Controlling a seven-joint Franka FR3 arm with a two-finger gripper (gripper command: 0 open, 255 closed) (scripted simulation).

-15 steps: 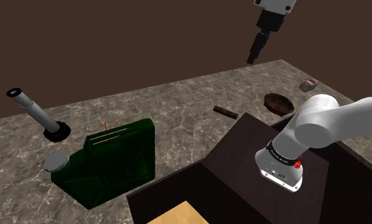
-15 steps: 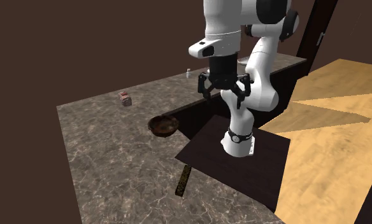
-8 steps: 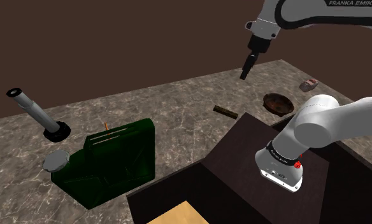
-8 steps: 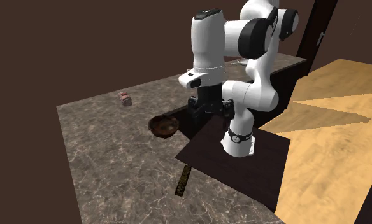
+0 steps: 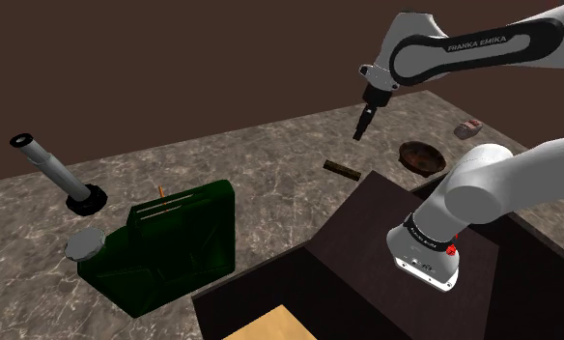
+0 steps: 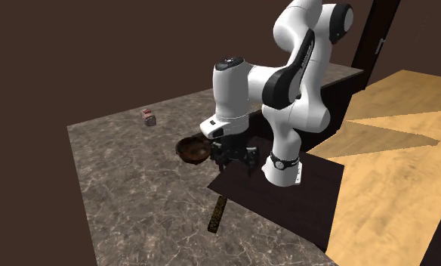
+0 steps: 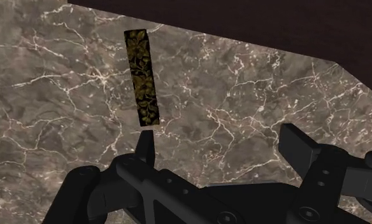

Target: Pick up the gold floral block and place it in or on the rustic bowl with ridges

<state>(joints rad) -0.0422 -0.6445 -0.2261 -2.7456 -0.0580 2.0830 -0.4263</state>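
The gold floral block [image 5: 344, 170] is a long thin bar lying flat on the marble counter, close to the dark stand's edge [image 6: 217, 214]. The brown ridged bowl [image 5: 423, 156] rests on the counter beyond it [image 6: 193, 150], with nothing inside. My gripper [image 5: 361, 127] hangs open in the air above the counter, between block and bowl [image 6: 236, 160]. In the wrist view the block [image 7: 141, 77] lies just ahead of one fingertip of the gripper [image 7: 223, 143], and nothing sits between the fingers.
A dark green jerry can [image 5: 169, 246] lies at the shoulder view's lower left, with a grey cap [image 5: 84, 244] beside it. A grey cylinder on a black base [image 5: 53, 169] leans behind. A small pinkish object [image 6: 148, 116] sits past the bowl. The dark stand [image 5: 367, 251] borders the counter.
The arm has swung down and forward, and the gripper has dropped from high above the counter to a low hover near the block. The block and bowl have not moved.
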